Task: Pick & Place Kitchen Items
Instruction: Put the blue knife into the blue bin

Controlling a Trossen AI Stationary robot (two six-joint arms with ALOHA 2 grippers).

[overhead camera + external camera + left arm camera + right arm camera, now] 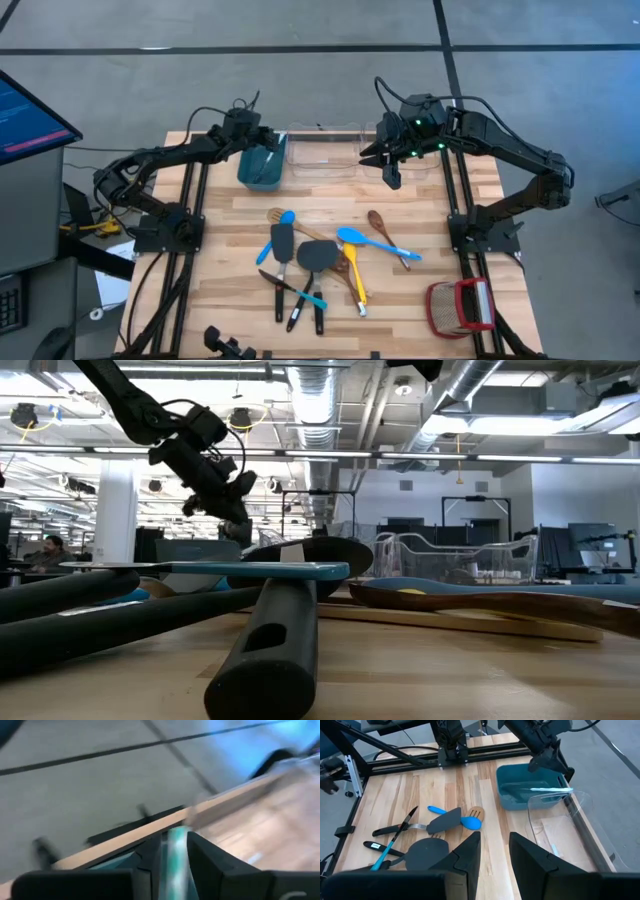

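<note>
Left claw (268, 150) sits over the teal bin (260, 170), light utensil between its fingers, grip unclear. Right claw (390, 165) released, empty. Most utensils (310, 265) remain mid-worktop (420, 300).

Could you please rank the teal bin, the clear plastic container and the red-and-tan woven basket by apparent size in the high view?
1. clear plastic container
2. red-and-tan woven basket
3. teal bin, close to the basket, partly hidden by the left gripper
</note>
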